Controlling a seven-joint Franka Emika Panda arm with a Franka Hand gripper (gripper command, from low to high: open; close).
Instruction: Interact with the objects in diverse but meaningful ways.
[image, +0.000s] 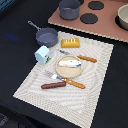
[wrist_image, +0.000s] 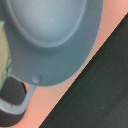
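In the exterior view the ridged yellow-orange bread loaf (image: 70, 43) lies at the far side of the woven placemat (image: 90, 95). The pale blue house-shaped carton (image: 43, 54) stands at the mat's edge on the exterior view's left. The grey long-handled pan (image: 46, 36) sits just beyond the carton. The silver fish (image: 71, 63) lies on the round tan plate (image: 59, 70). The red-brown sausage (image: 53, 85) lies at the near side of the mat. No gripper or arm shows in either view. The wrist view is filled by a round grey pot (wrist_image: 50, 35), seen very close.
An orange-handled fork (image: 65, 80) lies beside the sausage and an orange-handled knife (image: 82, 57) beside the plate. A salmon toy stove board (image: 107, 25) with black burners carries a grey pot (image: 69, 9) and a pale bowl (image: 123, 16). The wrist view shows that board (wrist_image: 95, 60) and dark tabletop (wrist_image: 100, 105).
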